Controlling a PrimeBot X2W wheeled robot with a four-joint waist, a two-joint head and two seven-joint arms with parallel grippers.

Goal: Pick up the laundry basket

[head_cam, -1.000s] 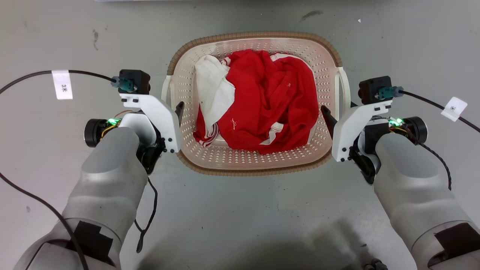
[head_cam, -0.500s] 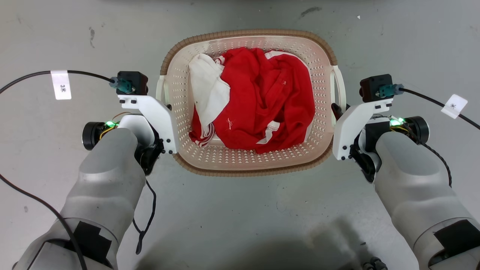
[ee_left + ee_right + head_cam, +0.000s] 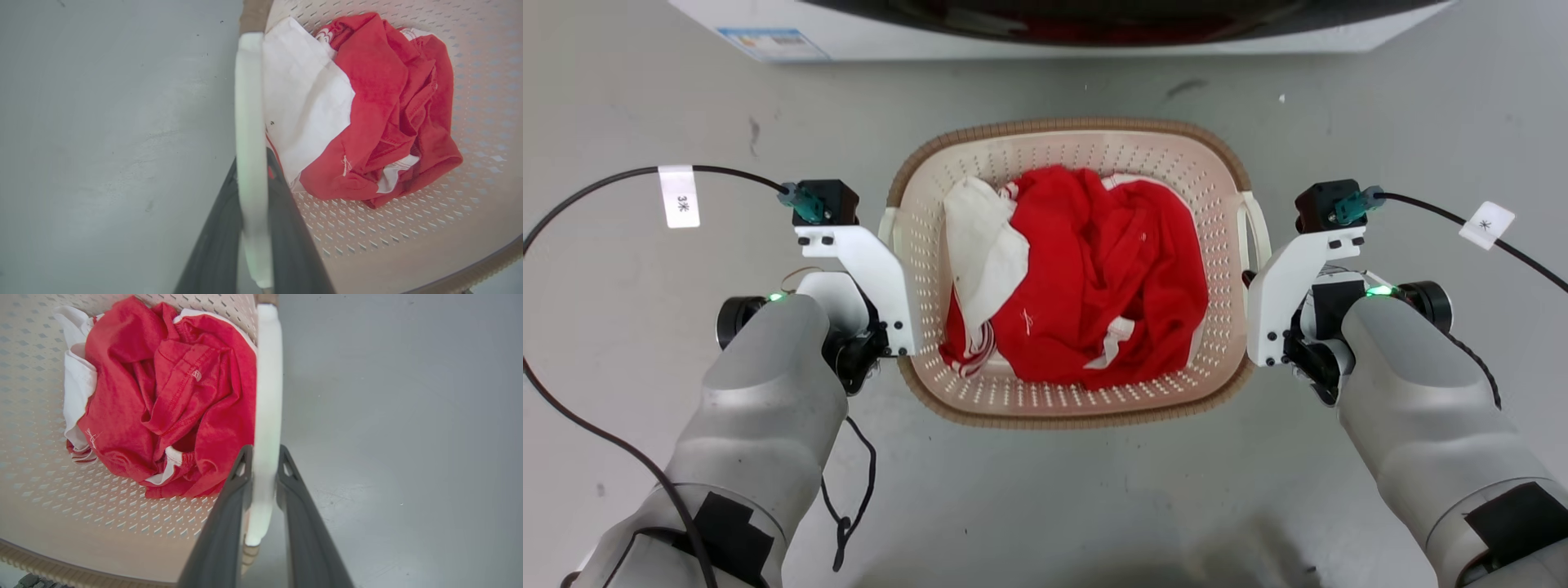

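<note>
Cream-white laundry basket (image 3: 1062,126) of red clothes (image 3: 1094,269) is being lifted off the grey floor (image 3: 1045,490) between the arms, left tool (image 3: 252,163) and right tool (image 3: 264,451) each clamped on a white side handle (image 3: 267,375); the grasp seems done, and a level, simultaneous lift is under way.

A white washing machine (image 3: 874,45) is seen at the far edge of the grey floor (image 3: 1045,490). In front of the washing machine, a crumpled red garment (image 3: 1094,286) is bundled with a white cloth (image 3: 984,245). A printed label (image 3: 772,42) is stuck near the washing machine's left corner.
</note>
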